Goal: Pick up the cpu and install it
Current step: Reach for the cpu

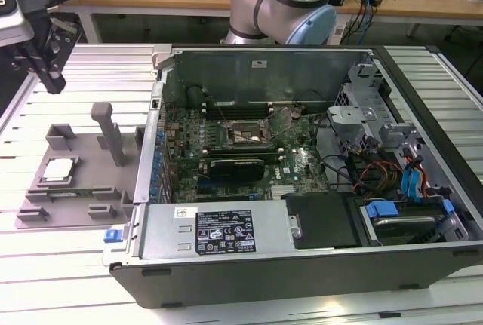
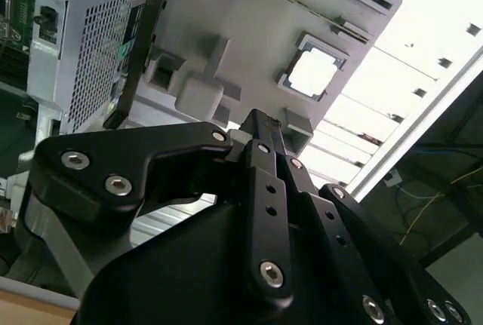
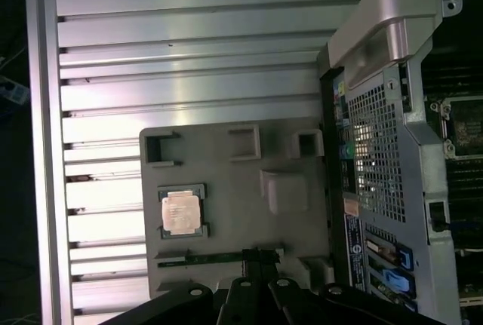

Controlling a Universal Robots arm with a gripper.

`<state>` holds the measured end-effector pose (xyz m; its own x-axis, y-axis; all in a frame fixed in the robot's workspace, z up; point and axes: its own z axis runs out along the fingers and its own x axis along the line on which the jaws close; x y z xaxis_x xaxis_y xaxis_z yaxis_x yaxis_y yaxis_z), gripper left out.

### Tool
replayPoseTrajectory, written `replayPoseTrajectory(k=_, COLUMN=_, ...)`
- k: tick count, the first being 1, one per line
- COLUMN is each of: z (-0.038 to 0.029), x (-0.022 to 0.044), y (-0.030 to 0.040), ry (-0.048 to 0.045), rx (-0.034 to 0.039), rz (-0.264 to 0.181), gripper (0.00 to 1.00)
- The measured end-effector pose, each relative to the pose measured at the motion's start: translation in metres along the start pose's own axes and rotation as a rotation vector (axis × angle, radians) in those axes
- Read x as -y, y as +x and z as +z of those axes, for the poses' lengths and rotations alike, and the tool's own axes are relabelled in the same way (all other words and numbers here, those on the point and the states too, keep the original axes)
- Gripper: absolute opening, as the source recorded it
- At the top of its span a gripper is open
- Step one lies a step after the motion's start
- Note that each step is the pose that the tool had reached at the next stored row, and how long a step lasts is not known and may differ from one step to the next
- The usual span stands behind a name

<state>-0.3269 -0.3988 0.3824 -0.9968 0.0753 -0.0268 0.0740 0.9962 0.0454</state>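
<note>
Slatted counter [image 1: 90,68] carried an open case [image 1: 302,189] and, near its edge at the exterior view's left, a grey tray [image 1: 83,189] with the cpu [image 1: 59,170] seated in it, not yet picked up. The gripper [image 1: 54,82] hung above, fingers [image 2: 260,136] closed on nothing.

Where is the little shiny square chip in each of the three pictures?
Exterior view: the small silver-topped square cpu lies in a recess of the grey plastic holder tray, on the exterior view's left, outside the open computer case.
First wrist view: the cpu sits in that same square recess.
Second wrist view: the cpu shows as a bright square in the recess.
Shared landmark: the grey tray beside the case.
</note>
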Motion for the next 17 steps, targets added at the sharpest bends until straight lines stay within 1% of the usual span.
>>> replayPoseTrajectory(k=2, z=0.0015, x=0.0002, y=0.0019, ry=0.0001, rx=-0.0001, rz=0.000, gripper=0.11)
replayPoseTrajectory(k=4, z=0.0042, x=0.0007, y=0.0064, ry=0.0002, rx=-0.0002, rz=0.000, gripper=0.11)
replayPoseTrajectory(k=6, z=0.0057, x=0.0009, y=0.0086, ry=0.0000, rx=0.0000, rz=0.000, gripper=0.11)
replayPoseTrajectory(k=9, z=0.0095, x=0.0015, y=0.0140, ry=0.0000, rx=0.0000, rz=0.000, gripper=0.11)
replayPoseTrajectory(k=10, z=0.0118, x=0.0018, y=0.0164, ry=0.0001, rx=-0.0002, rz=0.000, gripper=0.11)
replayPoseTrajectory(k=14, z=0.0179, x=0.0023, y=0.0185, ry=0.0000, rx=-0.0001, rz=0.000, gripper=0.11)
replayPoseTrajectory(k=17, z=0.0249, x=0.0031, y=0.0194, ry=0.0000, rx=-0.0001, rz=0.000, gripper=0.11)
